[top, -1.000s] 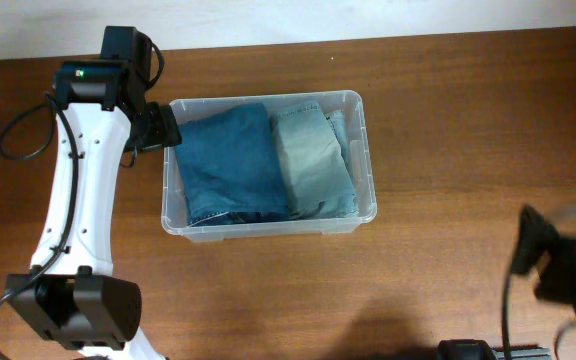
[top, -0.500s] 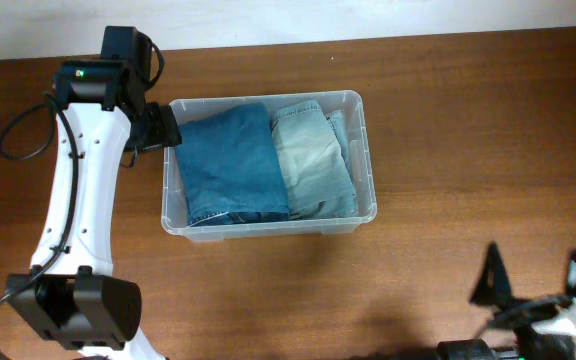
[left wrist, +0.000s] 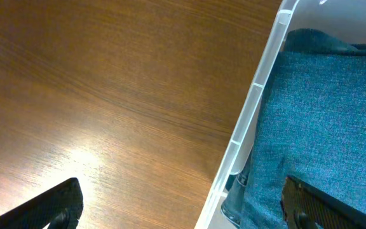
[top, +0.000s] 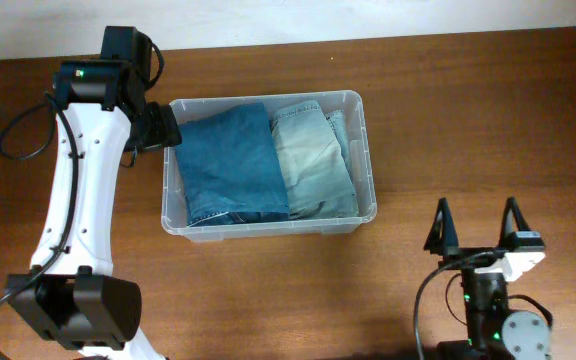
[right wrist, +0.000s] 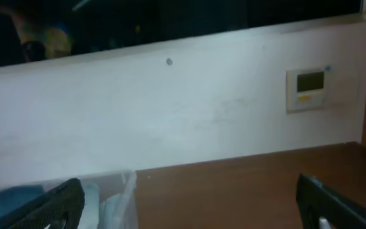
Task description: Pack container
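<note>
Left tool (top: 163, 128) stands wide open, its jaws straddling the 9 o'clock wall of the container (top: 268, 229). Your right tool (top: 475, 228) is wide open too, holding nothing. The container sits on the bench (top: 468, 100), well apart at that tool's 9 o'clock.
</note>
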